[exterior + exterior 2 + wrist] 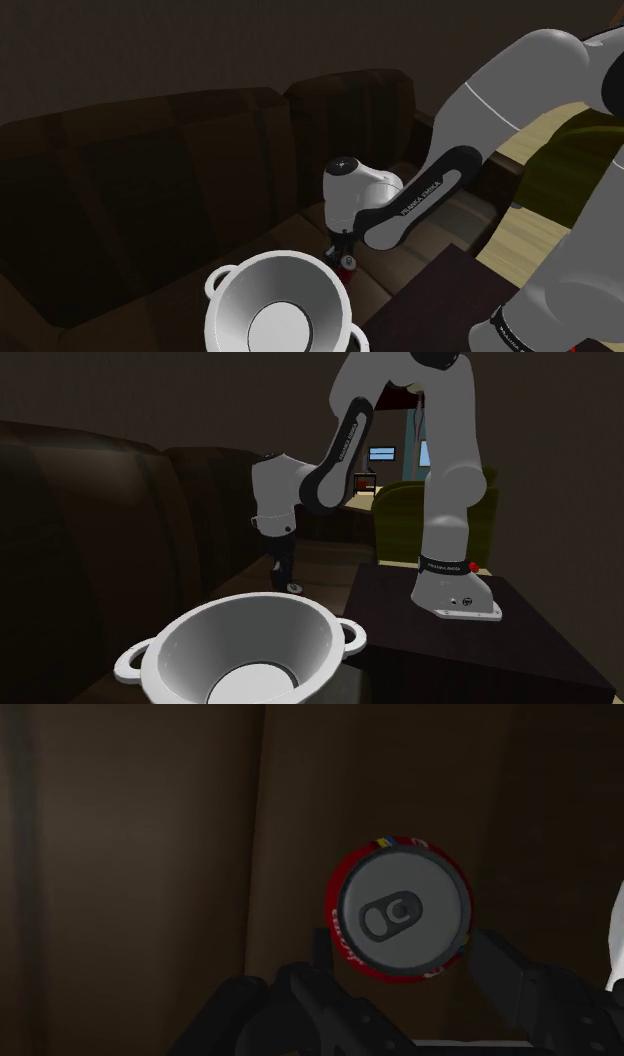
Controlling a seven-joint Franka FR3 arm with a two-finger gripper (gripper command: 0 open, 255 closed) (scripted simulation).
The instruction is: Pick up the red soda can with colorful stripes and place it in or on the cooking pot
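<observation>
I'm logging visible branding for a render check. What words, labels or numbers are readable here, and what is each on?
"FRANKA EMIKA": white letters along the arm's dark forearm.
White lettering on the red side of the soda can: too small to read.
White marking on the black band at the arm's base: too blurred to read.

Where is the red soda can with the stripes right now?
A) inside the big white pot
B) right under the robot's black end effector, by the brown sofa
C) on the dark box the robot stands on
B: the red striped soda can is just below the black end effector, against the dark brown sofa and outside the white two-handled cooking pot.
</observation>
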